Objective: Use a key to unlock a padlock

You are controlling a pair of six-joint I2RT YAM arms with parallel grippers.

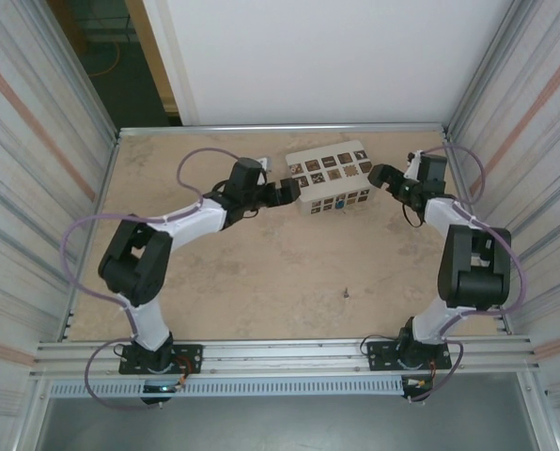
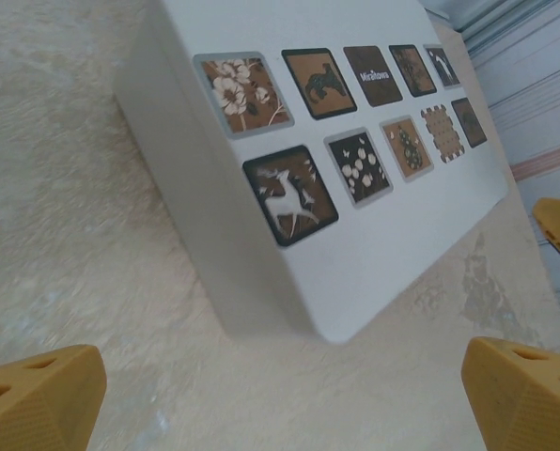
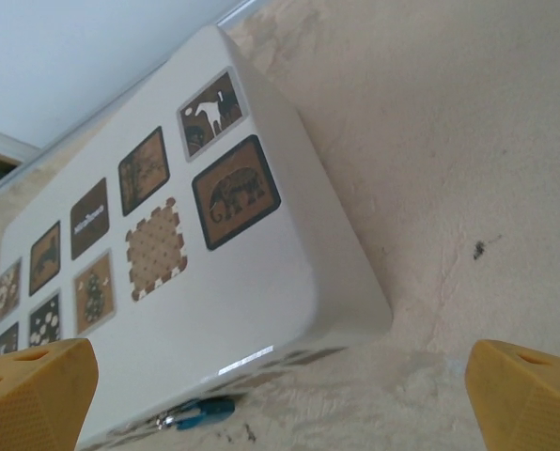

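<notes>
On the table (image 1: 261,268), left gripper (image 1: 291,192) and right gripper (image 1: 377,176) gape empty beside the white box (image 1: 332,169), label blurred.

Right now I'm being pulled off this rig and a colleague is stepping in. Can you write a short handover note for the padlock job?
Left end effector: open, empty, at the near left corner of the white box.
Right end effector: open, empty, at the box's right end.
Padlock: blue, hanging on the box's long side, not held.
Key: probably the dark speck on open table between box and arm bases; too small to be sure.
Done: nothing picked up yet.
Left: grasp key and padlock, insert the key, turn it.
</notes>
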